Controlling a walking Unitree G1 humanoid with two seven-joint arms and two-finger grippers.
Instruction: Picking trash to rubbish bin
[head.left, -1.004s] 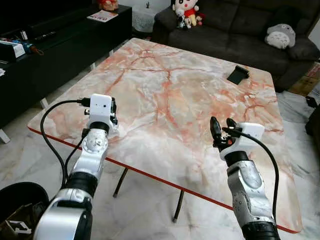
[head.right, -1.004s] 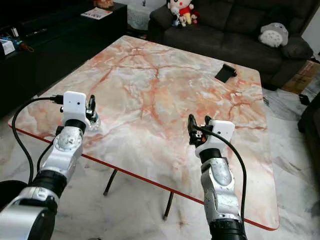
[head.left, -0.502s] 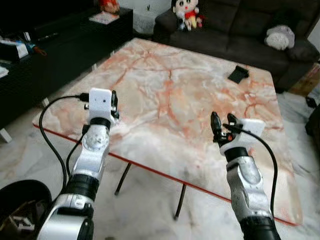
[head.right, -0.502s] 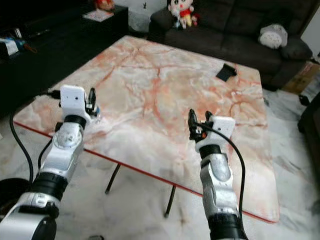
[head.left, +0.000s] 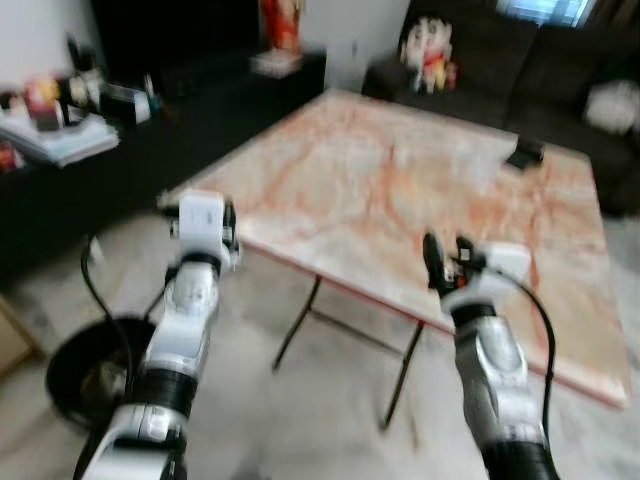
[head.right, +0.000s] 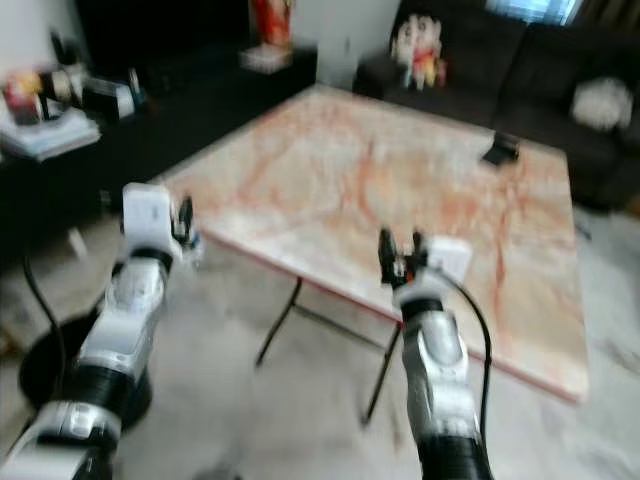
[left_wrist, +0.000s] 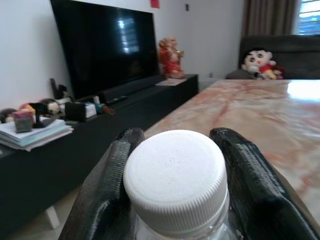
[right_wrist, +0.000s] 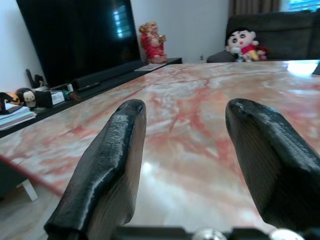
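- Bottle (left_wrist: 175, 185), clear plastic w/ a white ribbed screw cap, is clamped between the left gripper (left_wrist: 176, 165) fingers; cap top is flat and matte, and the see-through neck just shows below it.
- Left gripper's two black fingers (left_wrist: 116, 180) press the cap from both sides, touching it. In the head views the left gripper (head.left: 228, 225) is held up just off the table's near-left corner, over the floor, not over the tabletop; bottle itself too blurred to make out there.
- Right gripper (head.left: 446, 262) is raised near the table's near edge, fingers apart w/ nothing between them; wrist view shows the two fingers (right_wrist: 107, 165) spread wide w/ the tabletop beyond.
- Table (head.left: 420, 180) has a pink-orange marbled top w/ a red rim, on thin dark legs. A small dark flat item (head.left: 524, 154) lies near the far-right corner; can't tell what it is.
- Rubbish bin (head.left: 70, 380), round and black, sits on the pale floor near the robot's left side, well apart from the table's near-left corner; contents blurred.
- Head views are motion-blurred overall.
- Along the left side: a low black TV unit (left_wrist: 75, 165) w/ a big dark TV (left_wrist: 102, 45), a stack of papers (left_wrist: 32, 134) and small items on top, plus a red-gold figurine (left_wrist: 171, 57) at its far end.
- Beyond the table's far edge: dark sofa (head.left: 560, 50) w/ a plush doll (left_wrist: 259, 64) and a pale cushion (head.left: 612, 105).
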